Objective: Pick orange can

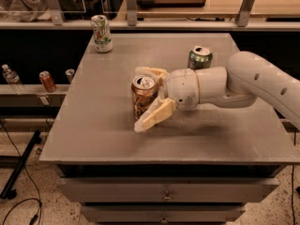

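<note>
The orange can (143,97) stands upright near the middle of the grey table (103,125). It has an orange-tan body with dark script and a silver top. My gripper (142,99) reaches in from the right on a white arm. Its two pale fingers are spread on either side of the can, one behind it (151,72) and one in front (154,116). The fingers are open and sit close to the can's sides.
A green can (199,58) stands behind my arm at the back right. A pale green and white can (101,33) stands at the back left corner. A small reddish-orange can (47,81) and a bottle (10,75) sit on a low shelf to the left.
</note>
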Robot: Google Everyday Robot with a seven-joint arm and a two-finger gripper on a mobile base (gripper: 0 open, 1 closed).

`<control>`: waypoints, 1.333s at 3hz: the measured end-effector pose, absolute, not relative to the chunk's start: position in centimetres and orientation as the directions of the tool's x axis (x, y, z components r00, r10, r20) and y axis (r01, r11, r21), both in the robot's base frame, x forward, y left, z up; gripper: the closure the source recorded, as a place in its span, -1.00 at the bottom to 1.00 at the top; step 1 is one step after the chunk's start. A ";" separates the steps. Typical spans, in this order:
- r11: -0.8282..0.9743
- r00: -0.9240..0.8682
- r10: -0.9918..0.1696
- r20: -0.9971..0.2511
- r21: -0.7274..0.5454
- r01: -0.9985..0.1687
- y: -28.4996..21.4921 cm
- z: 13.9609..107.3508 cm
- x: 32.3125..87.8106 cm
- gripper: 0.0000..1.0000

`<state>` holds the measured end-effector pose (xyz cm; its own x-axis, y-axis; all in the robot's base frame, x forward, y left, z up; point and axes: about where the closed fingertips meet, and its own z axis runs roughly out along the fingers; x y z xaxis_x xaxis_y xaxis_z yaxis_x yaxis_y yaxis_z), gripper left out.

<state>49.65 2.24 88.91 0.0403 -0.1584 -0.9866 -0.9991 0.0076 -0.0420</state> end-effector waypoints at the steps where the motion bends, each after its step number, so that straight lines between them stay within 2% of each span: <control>1: -0.006 0.021 -0.151 -0.988 -0.021 -1.000 2.5 88.1 49.8 -1.00; 2: 0.006 0.008 -0.154 -0.988 -0.009 -1.000 2.2 87.3 50.4 -0.70; 4: 0.025 -0.012 -0.143 -0.990 0.009 -1.000 1.6 85.9 51.6 0.25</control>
